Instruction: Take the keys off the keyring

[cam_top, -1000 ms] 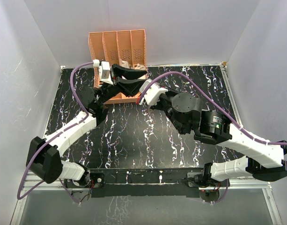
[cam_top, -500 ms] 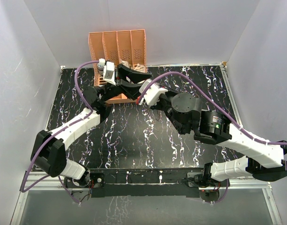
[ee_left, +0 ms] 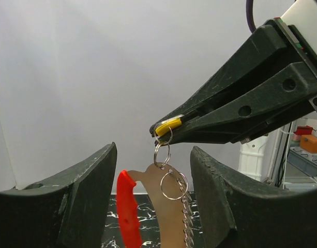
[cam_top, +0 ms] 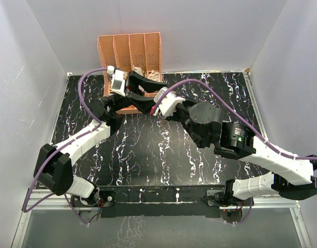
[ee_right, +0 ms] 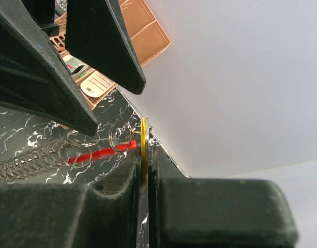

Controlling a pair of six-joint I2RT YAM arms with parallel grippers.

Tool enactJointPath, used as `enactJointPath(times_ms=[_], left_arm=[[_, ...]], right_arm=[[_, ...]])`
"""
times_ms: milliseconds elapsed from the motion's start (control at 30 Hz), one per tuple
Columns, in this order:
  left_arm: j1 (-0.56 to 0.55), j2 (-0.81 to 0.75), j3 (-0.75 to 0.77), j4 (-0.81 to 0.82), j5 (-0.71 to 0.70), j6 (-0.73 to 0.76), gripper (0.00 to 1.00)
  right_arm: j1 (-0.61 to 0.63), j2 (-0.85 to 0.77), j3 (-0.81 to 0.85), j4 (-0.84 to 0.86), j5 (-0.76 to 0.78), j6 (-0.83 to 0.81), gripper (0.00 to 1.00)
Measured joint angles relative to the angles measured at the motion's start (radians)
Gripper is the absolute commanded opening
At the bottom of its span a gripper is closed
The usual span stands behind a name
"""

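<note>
In the left wrist view my right gripper (ee_left: 158, 129) reaches in from the upper right, shut on a small yellow key (ee_left: 167, 125). A thin wire keyring (ee_left: 162, 152) hangs from the key and carries the red-edged tag (ee_left: 128, 212), a second ring (ee_left: 174, 186) and a coiled chain (ee_left: 187, 227). My left gripper (ee_left: 153, 155) is open, with its fingers either side of the hanging tag and not touching it. In the right wrist view the key (ee_right: 144, 150) sits edge-on between the closed jaws, with the ring (ee_right: 121, 137) beside it. From above, both grippers (cam_top: 156, 95) meet near the rack.
An orange slotted rack (cam_top: 130, 49) with small items stands at the back of the black marbled table (cam_top: 148, 155), just behind the grippers. White walls (cam_top: 24, 103) enclose the table on three sides. The right arm (cam_top: 225, 137) crosses the table's middle right.
My left gripper has swung right and closer to the right gripper, so its open fingers now flank the hanging tag. The right gripper has kept its hold on the key and has barely moved.
</note>
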Motion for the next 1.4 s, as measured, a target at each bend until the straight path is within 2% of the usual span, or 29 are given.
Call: enactJointPath(times_ms=[167,333,767,1400], left_arm=[[0.0,0.006,0.0,0.017,0.008,-0.015,0.53],[0.0,0.03,0.0,0.024,0.006,-0.024,0.45],[0.0,0.112,0.028,0.083,-0.018,-0.076,0.45],[0.0,0.132,0.069,0.141,-0.018,-0.134,0.44]], right_arm=[[0.0,0.0,0.0,0.0,0.0,0.0,0.0],[0.0,0.0,0.0,0.0,0.0,0.0,0.0],[0.0,0.0,0.0,0.0,0.0,0.0,0.0],[0.0,-0.001,-0.016,0.017,-0.001,0.0,0.0]])
